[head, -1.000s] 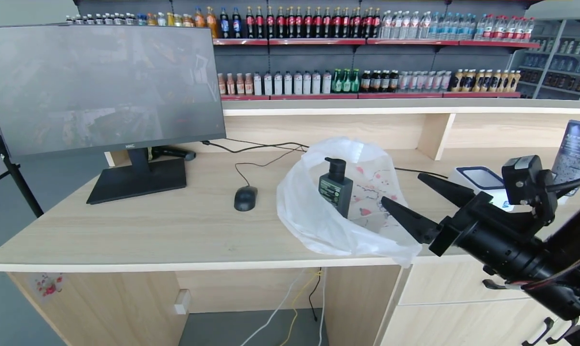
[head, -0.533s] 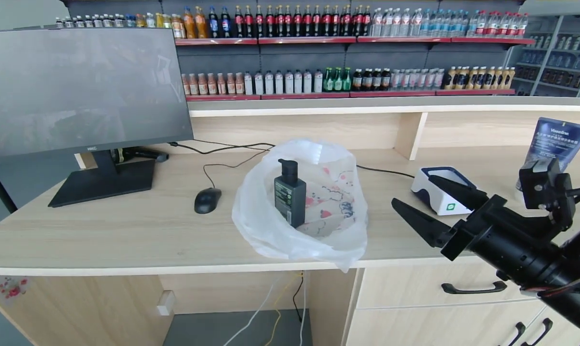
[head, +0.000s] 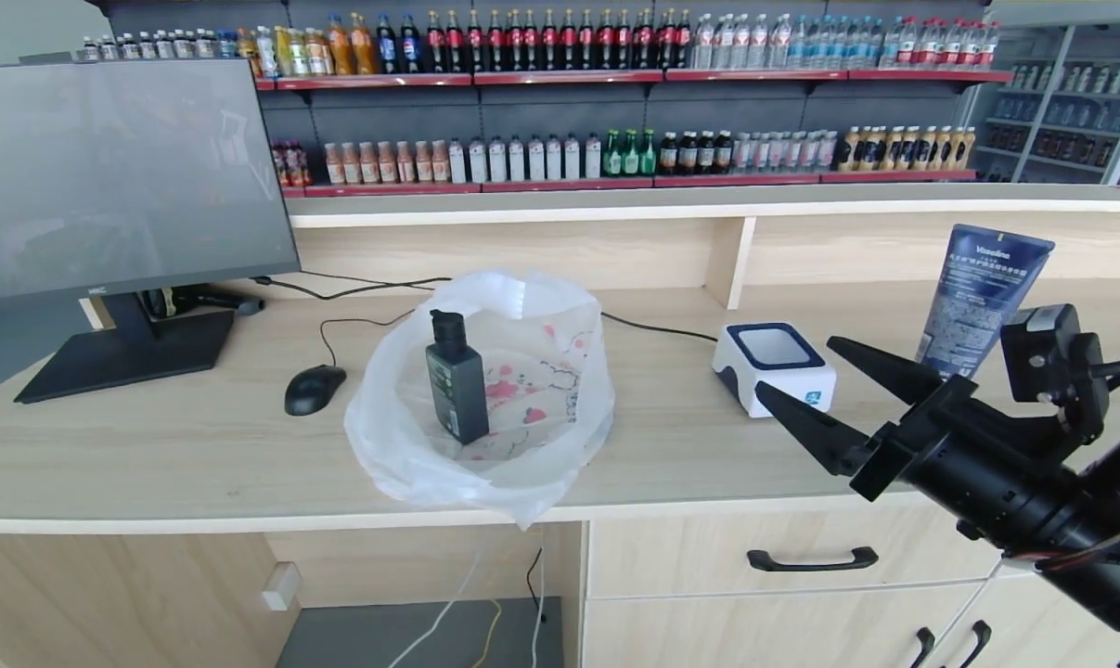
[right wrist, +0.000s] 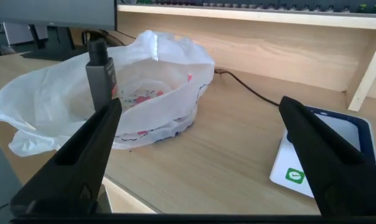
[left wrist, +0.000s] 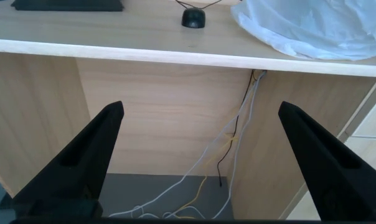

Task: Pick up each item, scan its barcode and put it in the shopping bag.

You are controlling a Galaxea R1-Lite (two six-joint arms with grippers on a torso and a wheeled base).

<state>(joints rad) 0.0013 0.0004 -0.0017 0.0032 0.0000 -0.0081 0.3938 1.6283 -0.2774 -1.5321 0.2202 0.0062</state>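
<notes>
A white plastic shopping bag (head: 532, 445) lies open on the wooden counter, with a dark pump bottle (head: 456, 378) standing upright inside it. To its right sits a white barcode scanner (head: 773, 366), and farther right a blue tube (head: 984, 295) stands upright. My right gripper (head: 793, 364) hangs open and empty just in front of the scanner; its wrist view shows the bag (right wrist: 163, 93), the bottle (right wrist: 101, 78) and the scanner (right wrist: 325, 152). My left gripper (left wrist: 200, 107) is open and empty, low in front of the counter's edge, below the bag (left wrist: 312, 25).
A monitor (head: 114, 176) stands at the counter's left with a black mouse (head: 314, 390) beside the bag. Cables run along the back. A raised ledge (head: 708, 209) backs the counter, and drawers (head: 810, 561) lie below on the right. Cables (left wrist: 238, 143) hang under the counter.
The head camera has swung right, so the whole scene slid left. My right gripper, open throughout, now stands by the scanner rather than by the bag.
</notes>
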